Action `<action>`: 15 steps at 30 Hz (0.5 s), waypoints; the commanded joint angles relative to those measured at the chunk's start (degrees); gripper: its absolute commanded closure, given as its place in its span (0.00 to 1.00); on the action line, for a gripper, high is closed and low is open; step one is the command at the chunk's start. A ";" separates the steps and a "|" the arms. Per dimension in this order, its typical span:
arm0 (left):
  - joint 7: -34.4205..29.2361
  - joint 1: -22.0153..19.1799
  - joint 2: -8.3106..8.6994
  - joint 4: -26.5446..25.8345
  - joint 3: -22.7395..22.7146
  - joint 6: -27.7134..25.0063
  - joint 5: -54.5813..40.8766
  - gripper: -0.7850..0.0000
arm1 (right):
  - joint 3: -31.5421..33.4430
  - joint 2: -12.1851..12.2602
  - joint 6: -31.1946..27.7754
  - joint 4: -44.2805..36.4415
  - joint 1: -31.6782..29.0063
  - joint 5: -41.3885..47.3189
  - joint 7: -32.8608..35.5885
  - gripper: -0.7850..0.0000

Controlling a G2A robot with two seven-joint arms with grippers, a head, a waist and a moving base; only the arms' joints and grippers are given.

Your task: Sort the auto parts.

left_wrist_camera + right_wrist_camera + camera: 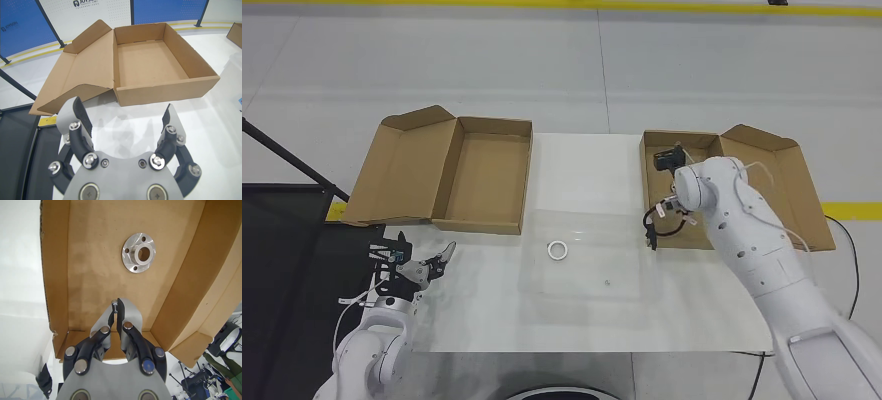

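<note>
Right gripper (116, 308): clenched on a small bolt (114, 303). The two pads press it from both sides, and its head sticks out just past the fingertips.
Small bolt: held over the floor of the right box (90, 256), about midway between the two long walls. How high above the cardboard it is, I cannot tell.
Left gripper (122, 105): released, jaws wide apart with nothing between them. It hangs over the white table (492, 300) near its front left corner, in front of the left box (151, 62).
Flange (134, 255): a round silver part with a raised hub and small holes around it. It lies flat on the floor of the right box, beyond the fingertips and apart from the bolt.
Left box: open, its lid folded outward to the left and hanging past the table edge.
Right box: open, its lid folded outward to the right; the right arm reaches over it.
Clear tray (582, 270): in the middle of the table, between the two boxes.
White ring (558, 250): lies in the clear tray, toward its left side.
Small part (608, 283): also in the tray, nearer the front; too small to name.
</note>
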 commanded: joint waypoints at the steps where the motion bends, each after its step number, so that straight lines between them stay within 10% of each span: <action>1: 0.00 0.00 0.00 0.00 0.00 0.00 0.00 0.00 | -0.32 -0.47 -0.52 2.41 0.60 0.71 -0.79 1.00; 15: 0.00 0.00 0.00 0.00 0.00 0.00 0.00 0.00 | -1.53 -2.77 -1.38 9.86 2.75 2.32 -2.83 0.84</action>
